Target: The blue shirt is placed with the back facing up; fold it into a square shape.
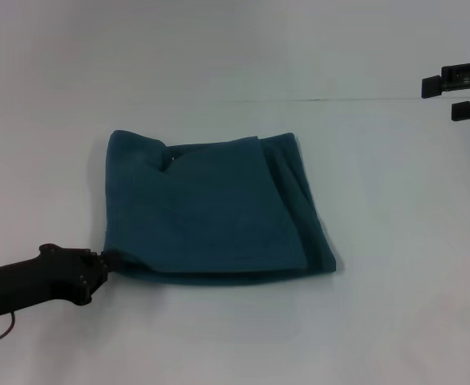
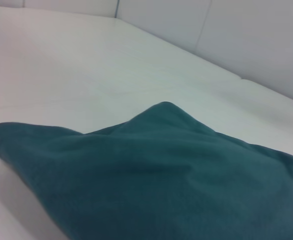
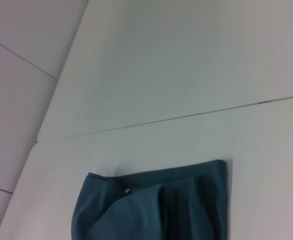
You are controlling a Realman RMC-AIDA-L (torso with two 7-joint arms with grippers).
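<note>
The blue shirt [image 1: 211, 212] lies folded into a rough square in the middle of the white table, with a thicker folded band along its right side. It also shows close up in the left wrist view as the blue shirt [image 2: 176, 185], and from afar in the right wrist view as the blue shirt [image 3: 156, 205]. My left gripper [image 1: 109, 261] sits low at the shirt's near left corner, its tip touching the cloth edge. My right gripper [image 1: 462, 95] hangs open and empty at the far right, well away from the shirt.
The white table [image 1: 395, 241] spreads around the shirt on all sides. A thin seam [image 1: 323, 99] runs across it behind the shirt. White wall panels [image 2: 246, 35] stand beyond the table.
</note>
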